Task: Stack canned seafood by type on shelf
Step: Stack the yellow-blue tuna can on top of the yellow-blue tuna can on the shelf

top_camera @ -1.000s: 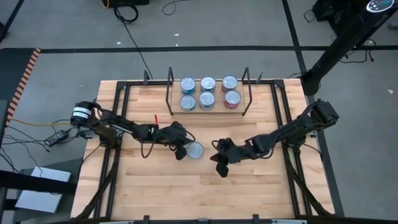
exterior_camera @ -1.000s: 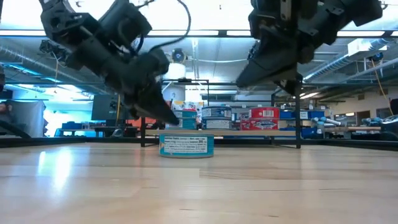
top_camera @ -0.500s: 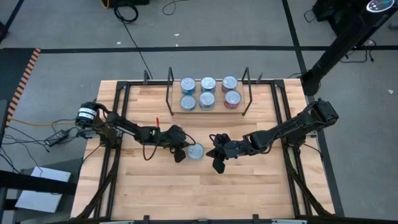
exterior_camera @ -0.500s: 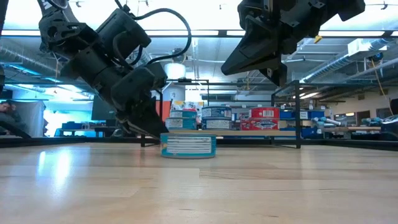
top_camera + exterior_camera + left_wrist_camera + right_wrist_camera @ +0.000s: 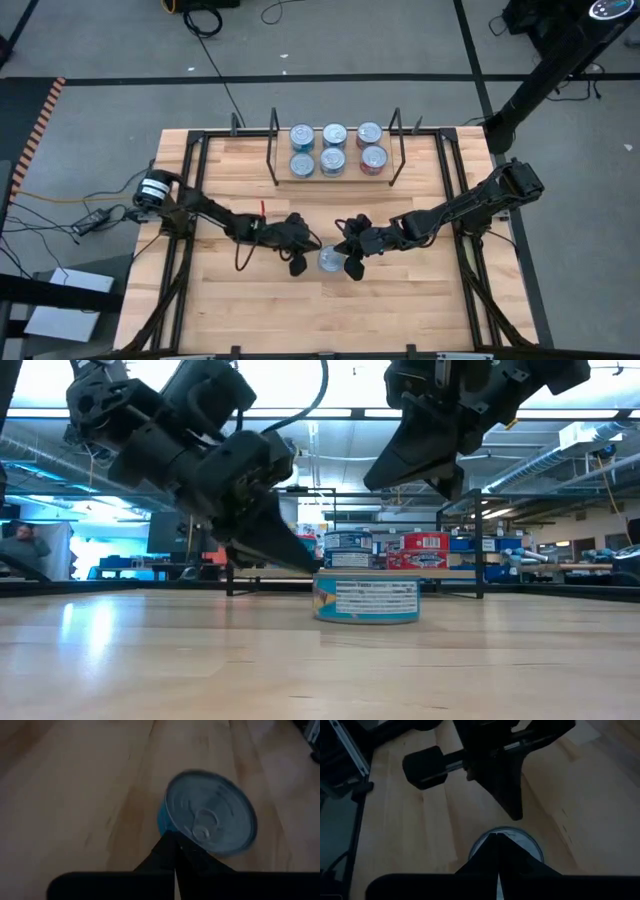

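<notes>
Dark and clenched on nothing, your left gripper has its fingertips down at the desk and seems to touch the side of the loose can, while your right gripper, also pinched shut and empty, hangs just over that can's other side, so the tin sits between the two. In the left wrist view the joined fingertips meet the can's near edge; in the right wrist view the closed tips hover over its lid with the other arm's gripper just beyond. That can lies flat and upright on the bare wood, well clear of the shelf and on the side of it facing the arms. It is a low round tin with a shiny silver pull-tab lid and a blue to teal side label with pale print, seen best in the low view. As for progress, you have more than six cans already sitting on the shelf between the two black wire uprights, in two rows of three, some stacked two high: blue-sided ones away from the red ones at one end. I judge the sorting well begun but unfinished, since this can has yet to be gripped, carried over and set with the matching blue ones. No other loose cans show on the desk.
</notes>
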`<state>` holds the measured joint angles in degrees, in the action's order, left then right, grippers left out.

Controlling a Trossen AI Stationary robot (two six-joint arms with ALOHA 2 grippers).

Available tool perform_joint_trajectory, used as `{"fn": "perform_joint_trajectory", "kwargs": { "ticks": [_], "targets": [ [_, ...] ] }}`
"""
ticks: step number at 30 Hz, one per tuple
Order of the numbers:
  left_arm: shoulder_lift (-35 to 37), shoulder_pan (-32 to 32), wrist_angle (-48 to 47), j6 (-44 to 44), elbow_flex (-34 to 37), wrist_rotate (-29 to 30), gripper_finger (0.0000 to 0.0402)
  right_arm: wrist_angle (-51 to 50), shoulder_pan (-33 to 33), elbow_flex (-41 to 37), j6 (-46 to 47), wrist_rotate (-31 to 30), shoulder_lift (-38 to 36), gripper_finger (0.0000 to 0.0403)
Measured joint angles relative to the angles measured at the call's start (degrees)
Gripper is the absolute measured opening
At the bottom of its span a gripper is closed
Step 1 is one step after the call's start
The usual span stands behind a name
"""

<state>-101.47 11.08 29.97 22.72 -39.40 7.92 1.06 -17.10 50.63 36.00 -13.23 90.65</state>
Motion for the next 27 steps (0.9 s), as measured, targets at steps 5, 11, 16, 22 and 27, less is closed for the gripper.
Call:
{"fn": "perform_joint_trajectory", "kwargs": {
  "ticks": [5, 11, 16, 22, 27],
  "targets": [
    [0.0, -3.9, 0.8, 1.9, -0.2, -1.1, 0.0001, -0.1, -0.1, -0.2, -2.9, 0.0, 0.1, 0.0011],
    [-1.3, -6.4, 6.4, 0.7, 2.0, -4.2, 0.0001, 0.8, -0.2, -3.2, -6.6, 0.7, 0.2, 0.0011],
    [-3.3, -6.5, 12.2, 0.0, 2.0, -5.0, 0.0001, 0.7, -2.4, -5.2, -7.0, 0.9, 0.2, 0.0011],
    [-9.9, -6.4, 19.8, 2.2, 1.7, -8.0, 0.0001, 4.3, -4.1, -7.8, -7.7, 1.3, 0.2, 0.0012],
    [-12.5, -6.1, 24.7, 3.4, 1.0, -7.9, 0.0, 6.1, -4.4, -7.9, -7.6, 1.8, 0.2, 0.0012]
  ]
}}
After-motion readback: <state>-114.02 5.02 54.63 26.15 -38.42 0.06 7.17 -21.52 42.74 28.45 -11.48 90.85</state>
